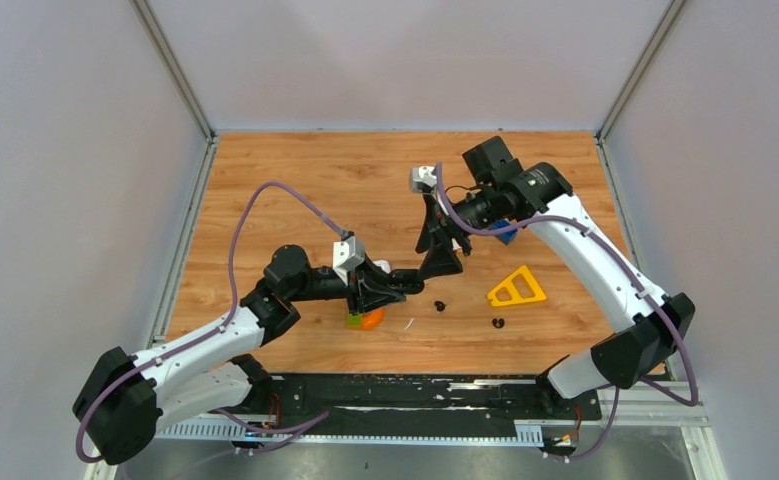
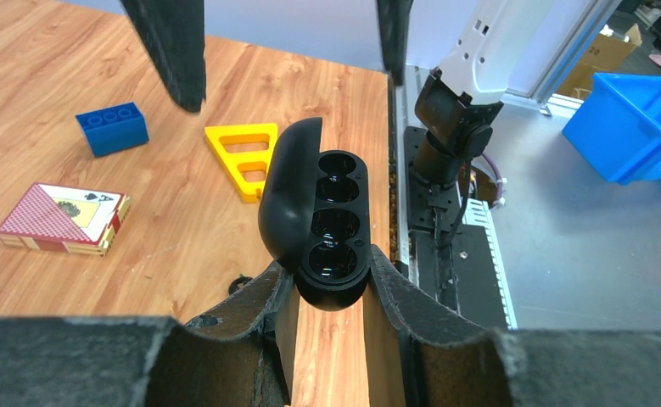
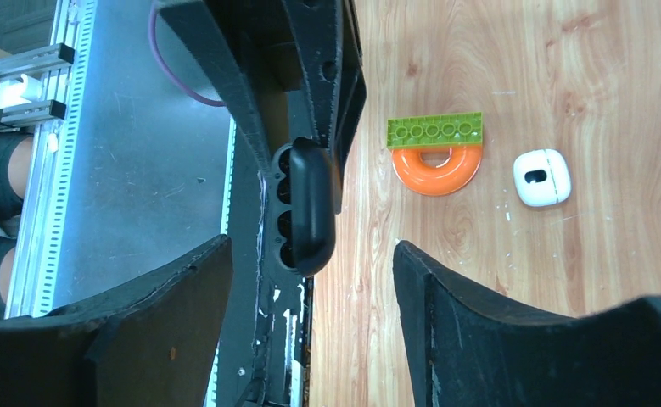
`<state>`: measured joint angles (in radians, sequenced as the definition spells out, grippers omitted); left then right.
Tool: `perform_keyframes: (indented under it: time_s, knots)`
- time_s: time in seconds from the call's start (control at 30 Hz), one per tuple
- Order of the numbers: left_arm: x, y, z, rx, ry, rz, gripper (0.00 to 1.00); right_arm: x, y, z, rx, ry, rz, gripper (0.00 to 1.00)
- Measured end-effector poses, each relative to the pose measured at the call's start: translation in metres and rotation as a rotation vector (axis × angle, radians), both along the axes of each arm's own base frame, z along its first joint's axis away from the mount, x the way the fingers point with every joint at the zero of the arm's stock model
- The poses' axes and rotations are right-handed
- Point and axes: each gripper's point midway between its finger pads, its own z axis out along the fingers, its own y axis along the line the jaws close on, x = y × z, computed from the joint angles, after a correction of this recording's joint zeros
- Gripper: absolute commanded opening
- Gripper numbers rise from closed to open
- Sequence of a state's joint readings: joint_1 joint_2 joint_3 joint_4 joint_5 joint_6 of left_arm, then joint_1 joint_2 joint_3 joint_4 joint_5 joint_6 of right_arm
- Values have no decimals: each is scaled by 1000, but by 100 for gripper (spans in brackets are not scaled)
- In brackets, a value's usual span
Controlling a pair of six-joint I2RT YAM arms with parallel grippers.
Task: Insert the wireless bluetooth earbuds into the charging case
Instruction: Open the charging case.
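Note:
The black charging case (image 2: 327, 203) stands open, its lid swung to the left and its round sockets empty. My left gripper (image 2: 330, 280) is shut on the case's lower end and holds it above the table. In the right wrist view the same case (image 3: 305, 208) hangs edge-on between the tips of my right gripper (image 3: 311, 254), whose jaws stand wide apart and do not touch it. Two black earbuds (image 1: 439, 304) (image 1: 498, 323) lie on the wood to the right of both grippers. In the top view my right gripper (image 1: 443, 262) points down at the left gripper (image 1: 413, 283).
A yellow triangle (image 1: 516, 288) lies right of the earbuds. An orange ring (image 3: 437, 170), a green brick (image 3: 434, 131) and a white rounded case (image 3: 541, 176) lie beneath the left arm. A blue brick (image 2: 113, 127) and a card deck (image 2: 62, 218) lie farther back.

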<state>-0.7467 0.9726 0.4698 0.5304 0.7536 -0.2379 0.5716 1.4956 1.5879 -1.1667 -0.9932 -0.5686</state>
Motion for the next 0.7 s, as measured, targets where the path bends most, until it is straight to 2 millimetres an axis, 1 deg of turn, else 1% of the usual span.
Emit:
perform_keyframes:
  time_s: [0.13,0.23,0.3,0.4,0.57,0.7]
  knots:
    - [0,0,-1,3,5,3,0,-4,-6,17,29,-51,1,70]
    - [0,0,-1,3,6,4,0,-6,-11,23,32,-85,-6,69]
    - [0,0,-1,3,7,4,0,-5,-14,22,21,-109,-20,68]
    - [0,0,-1,4,8,4,0,-5,-20,11,-18,-122,-42,67]
    - [1,0,-1,4,11,7,0,-5,-32,-20,-100,-119,-70,67]
    - [4,0,-1,4,13,23,0,-8,-43,-38,-141,-142,-90,66]
